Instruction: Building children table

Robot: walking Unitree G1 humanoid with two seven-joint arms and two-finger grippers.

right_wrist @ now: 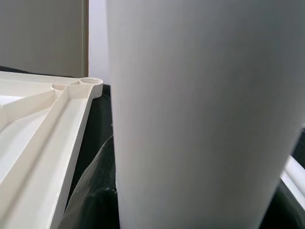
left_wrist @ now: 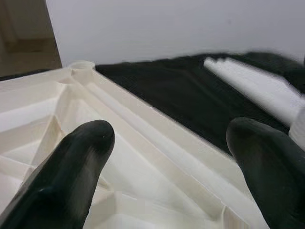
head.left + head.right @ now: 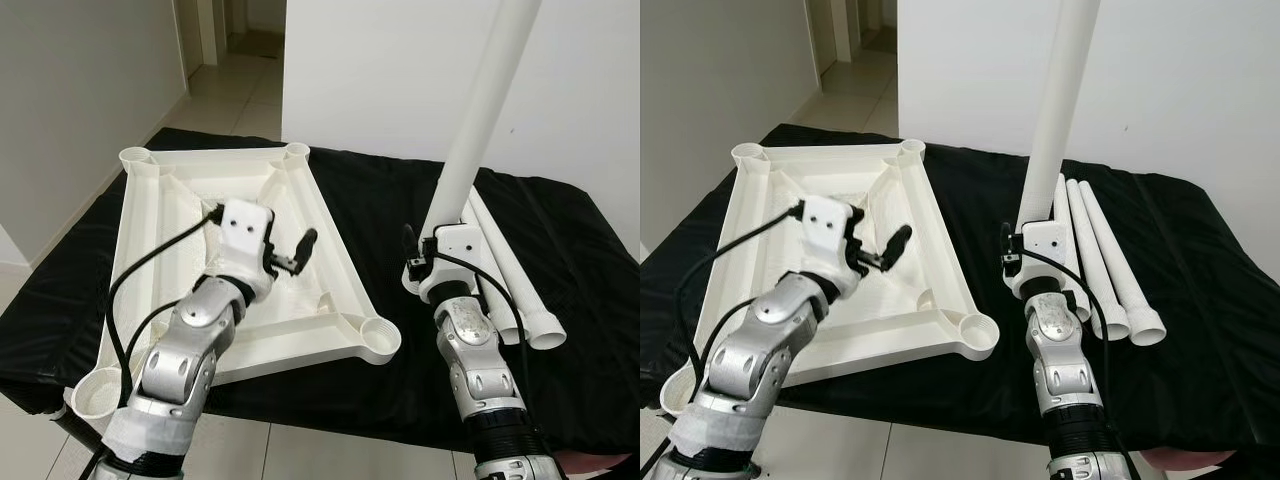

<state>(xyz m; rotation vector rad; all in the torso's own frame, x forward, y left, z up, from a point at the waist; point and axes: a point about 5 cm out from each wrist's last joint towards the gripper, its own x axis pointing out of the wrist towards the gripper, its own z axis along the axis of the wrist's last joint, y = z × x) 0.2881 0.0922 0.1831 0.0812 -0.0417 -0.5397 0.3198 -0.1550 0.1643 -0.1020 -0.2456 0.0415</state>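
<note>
Tabletop (image 3: 330,250) upside-down on cloth (image 3: 380,180) at left, spare legs (image 3: 510,280) lying to its rt

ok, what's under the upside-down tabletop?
The tabletop lies on a black cloth that shows round most of it. What the cloth covers cannot be seen. The left gripper hovers open above it.

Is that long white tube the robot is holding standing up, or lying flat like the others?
Standing up, tilted slightly. The right gripper holds the white tube near its lower end, and it rises out of the picture's top, while the other tubes lie flat on the black cloth.
</note>
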